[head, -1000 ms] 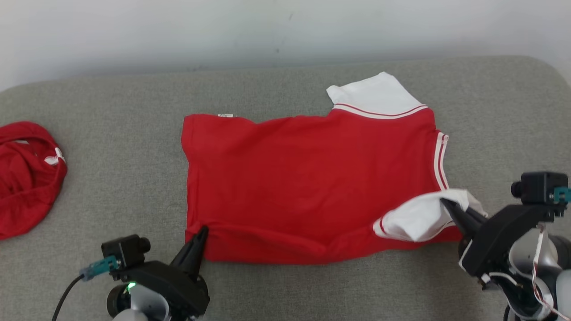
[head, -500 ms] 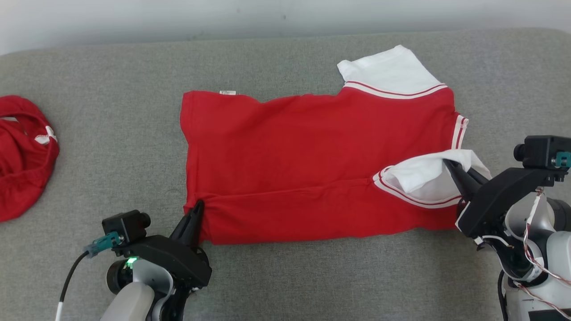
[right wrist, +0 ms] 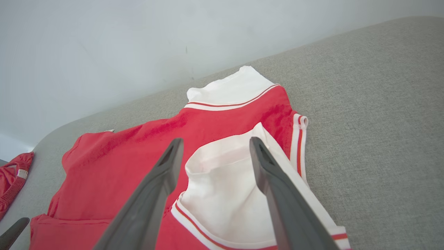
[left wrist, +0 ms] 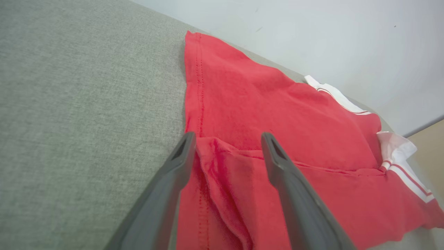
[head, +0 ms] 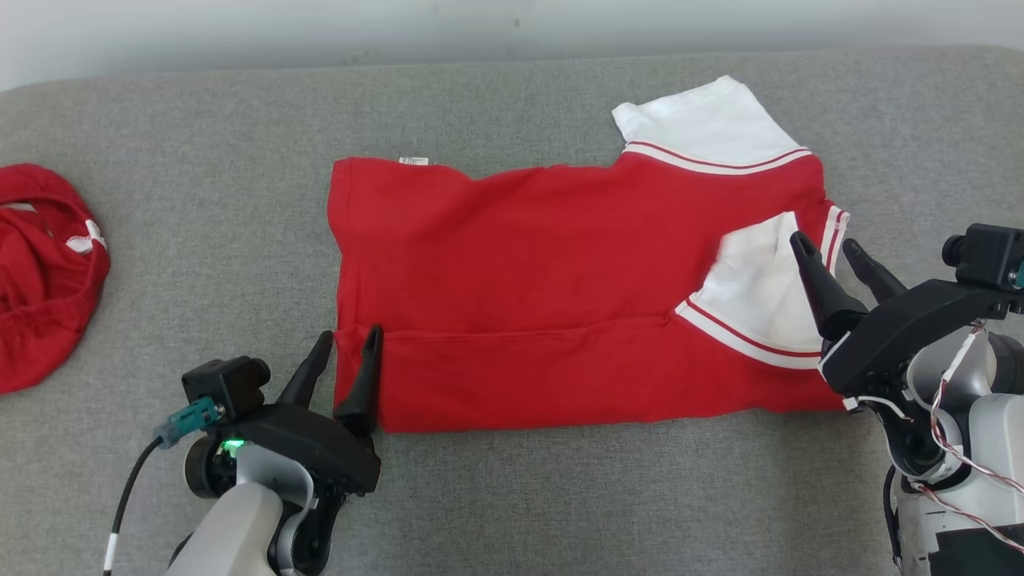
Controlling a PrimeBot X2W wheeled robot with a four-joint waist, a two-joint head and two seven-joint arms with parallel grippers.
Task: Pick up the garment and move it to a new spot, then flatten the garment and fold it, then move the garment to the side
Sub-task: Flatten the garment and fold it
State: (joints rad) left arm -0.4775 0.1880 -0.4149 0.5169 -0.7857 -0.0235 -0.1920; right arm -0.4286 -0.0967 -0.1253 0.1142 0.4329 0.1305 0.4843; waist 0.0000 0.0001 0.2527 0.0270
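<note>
1. The garment (head: pixel 560 280), red with white sleeves, lies flat on the grey pad (head: pixel 200 240) at centre frame in the head view, its long side running left to right.
2. A strip along its lower edge is folded up over the body. The crease runs from the lower-left corner across to the near sleeve (head: pixel 760 296).
3. The near sleeve is turned in over the red body at right of centre. The far sleeve (head: pixel 704 128) sticks out flat at the upper right.
4. A small white label (head: pixel 414 161) shows on the garment's upper-left edge.
5. I read the left gripper (head: pixel 350 333) as open, at the lower left of the head view. Its fingers straddle the garment's lower-left corner, one over the pad and one over the red strip. In the left wrist view the folded corner lies between them, not pinched.
6. I read the right gripper (head: pixel 822 241) as open too, at the right edge of the head view. Its fingers stand apart over the near sleeve and clamp nothing. I cannot tell whether the tips touch the cloth.
7. A second red cloth (head: pixel 40 272) lies bunched at the left edge, well apart from the garment.
8. A pale wall (head: pixel 480 24) runs behind the pad along the top of the frame.
</note>
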